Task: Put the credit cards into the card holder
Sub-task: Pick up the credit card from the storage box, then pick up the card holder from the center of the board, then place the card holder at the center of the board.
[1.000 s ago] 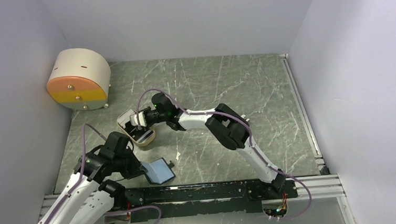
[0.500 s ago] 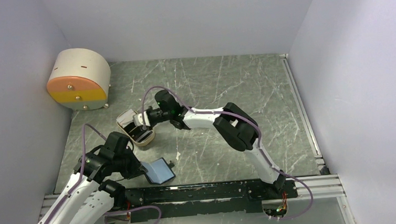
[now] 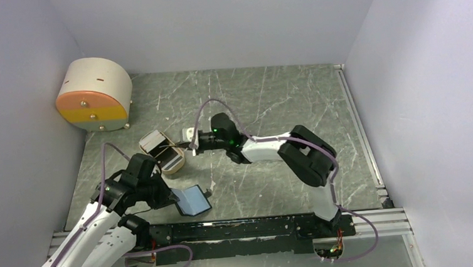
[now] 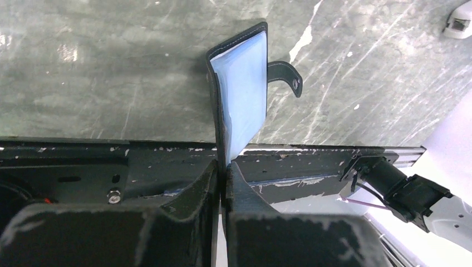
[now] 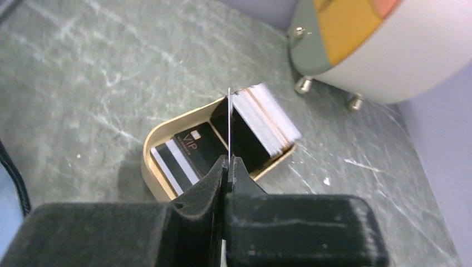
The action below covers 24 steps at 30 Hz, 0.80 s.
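Observation:
The card holder [image 4: 245, 100], a black bifold wallet with blue-grey pockets and a snap tab [image 4: 286, 75], hangs open just above the table's near edge. My left gripper [image 4: 224, 167] is shut on its lower flap; from above the card holder [image 3: 193, 200] shows right of the left gripper [image 3: 177, 199]. My right gripper [image 5: 228, 161] is shut on one thin credit card [image 5: 229, 119], seen edge-on above the beige tray [image 5: 150, 150]. More credit cards stay in the tray: a black striped one [image 5: 183, 153] lying flat and a whitish stack [image 5: 267, 119] leaning on its far wall. From above the right gripper [image 3: 194, 141] sits just right of the tray [image 3: 172, 169].
A big beige-and-orange round box [image 3: 93, 96] stands at the back left, close behind the tray. Side walls enclose the table. A black rail [image 3: 253, 228] runs along the near edge by the arm bases.
My right gripper closed on a card in the tray and drew back to the right with it. The left arm shifted the card holder slightly.

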Available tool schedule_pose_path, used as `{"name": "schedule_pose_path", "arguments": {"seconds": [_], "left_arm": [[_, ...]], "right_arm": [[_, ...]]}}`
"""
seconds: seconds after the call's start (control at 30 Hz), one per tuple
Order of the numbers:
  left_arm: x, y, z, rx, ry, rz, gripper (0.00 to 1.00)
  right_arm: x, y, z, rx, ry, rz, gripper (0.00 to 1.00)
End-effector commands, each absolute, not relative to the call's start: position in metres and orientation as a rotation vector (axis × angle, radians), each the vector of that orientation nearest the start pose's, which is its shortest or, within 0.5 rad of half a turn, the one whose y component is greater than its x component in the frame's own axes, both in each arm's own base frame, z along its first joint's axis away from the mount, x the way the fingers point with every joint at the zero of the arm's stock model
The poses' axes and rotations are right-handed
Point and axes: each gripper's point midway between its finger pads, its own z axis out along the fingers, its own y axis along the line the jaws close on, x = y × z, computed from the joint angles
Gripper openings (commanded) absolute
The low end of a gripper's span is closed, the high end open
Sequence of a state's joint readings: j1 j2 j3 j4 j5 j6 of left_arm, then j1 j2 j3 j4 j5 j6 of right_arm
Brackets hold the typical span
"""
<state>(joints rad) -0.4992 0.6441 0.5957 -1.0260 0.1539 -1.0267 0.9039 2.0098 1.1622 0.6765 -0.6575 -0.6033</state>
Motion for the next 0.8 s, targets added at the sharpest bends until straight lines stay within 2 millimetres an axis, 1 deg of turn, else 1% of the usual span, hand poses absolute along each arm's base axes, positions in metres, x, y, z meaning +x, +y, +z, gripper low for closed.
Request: {"name": "schedule_pose_path", "arguments": {"seconds": [0.0,0.07,0.1,0.13,0.17,0.2,0.23,0.27,0.37,0.4,0.43,0.47,0.5,0.57,0.7,0.77], "left_arm": [[0.126,-0.147,0.128,-0.549,2.629,-0.805,0.09],[0.135,-0.155,0.139,-0.495,2.582,-0.858,0.09],[0.142,-0.159,0.146,-0.468,2.551,-0.887,0.09],[0.149,-0.164,0.152,-0.441,2.519,-0.915,0.09],[0.155,-0.17,0.158,-0.411,2.491,-0.942,0.09],[0.163,-0.175,0.164,-0.379,2.463,-0.965,0.09],[0.17,-0.18,0.169,-0.354,2.44,-0.984,0.09],[0.178,-0.186,0.174,-0.326,2.419,-1.008,0.09],[0.199,-0.206,0.181,-0.241,2.375,-1.075,0.09],[0.206,-0.213,0.182,-0.22,2.365,-1.102,0.09],[0.211,-0.221,0.182,-0.19,2.357,-1.137,0.09],[0.219,-0.23,0.18,-0.16,2.338,-1.173,0.09],[0.222,-0.236,0.178,-0.144,2.338,-1.203,0.09],[0.23,-0.245,0.17,-0.121,2.334,-1.237,0.09],[0.237,-0.26,0.143,-0.091,2.362,-1.309,0.09],[0.239,-0.264,0.129,-0.098,2.399,-1.318,0.09]], "right_arm": [[0.291,0.467,0.218,-1.152,0.99,0.857,0.0],[0.299,0.449,0.232,-1.018,1.082,0.883,0.0],[0.306,0.44,0.245,-0.934,1.132,0.89,0.0],[0.309,0.429,0.242,-0.882,1.214,0.888,0.0],[0.313,0.421,0.244,-0.831,1.29,0.878,0.0],[0.322,0.408,0.244,-0.754,1.384,0.833,0.0],[0.328,0.399,0.25,-0.71,1.458,0.793,0.0],[0.332,0.389,0.266,-0.67,1.496,0.751,0.0],[0.334,0.348,0.267,-0.501,1.665,0.653,0.0],[0.332,0.332,0.263,-0.444,1.725,0.647,0.0],[0.33,0.321,0.264,-0.385,1.751,0.669,0.0],[0.325,0.31,0.262,-0.355,1.788,0.687,0.0],[0.319,0.303,0.26,-0.329,1.809,0.706,0.0],[0.305,0.289,0.25,-0.294,1.852,0.72,0.0],[0.282,0.272,0.226,-0.243,1.922,0.749,0.0],[0.272,0.27,0.21,-0.216,1.96,0.792,0.0]]}}
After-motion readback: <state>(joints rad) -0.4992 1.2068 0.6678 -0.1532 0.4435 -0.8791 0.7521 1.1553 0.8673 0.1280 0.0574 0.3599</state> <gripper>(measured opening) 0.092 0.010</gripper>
